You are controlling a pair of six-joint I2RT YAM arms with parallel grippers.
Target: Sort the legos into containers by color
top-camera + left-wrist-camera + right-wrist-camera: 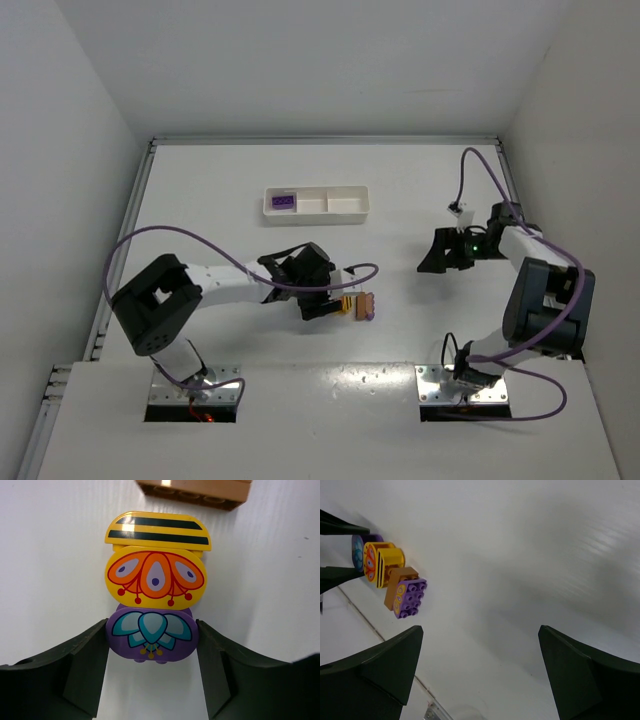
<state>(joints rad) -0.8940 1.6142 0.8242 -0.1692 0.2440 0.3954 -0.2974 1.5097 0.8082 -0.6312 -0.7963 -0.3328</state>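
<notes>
left jaws apparently pinch the purple lego [151,634]; right jaws spread wide.

Far centre of table [200,180]: tray [316,214], set crosswise, three compartments side by side. In left compartment: single brick [284,201]. Nearer than tray, mid-table: brick row [357,305], running left to right. Just left of row: left gripper [338,306]. Between its fingers [85,670], touching both: first brick [152,639]. Beyond first brick, touching: second brick [156,577]. Behind that: third brick [157,530]. Just beyond: fourth brick [200,492], with fifth brick [410,597] against it. Well right of row: right gripper [430,262].
</notes>
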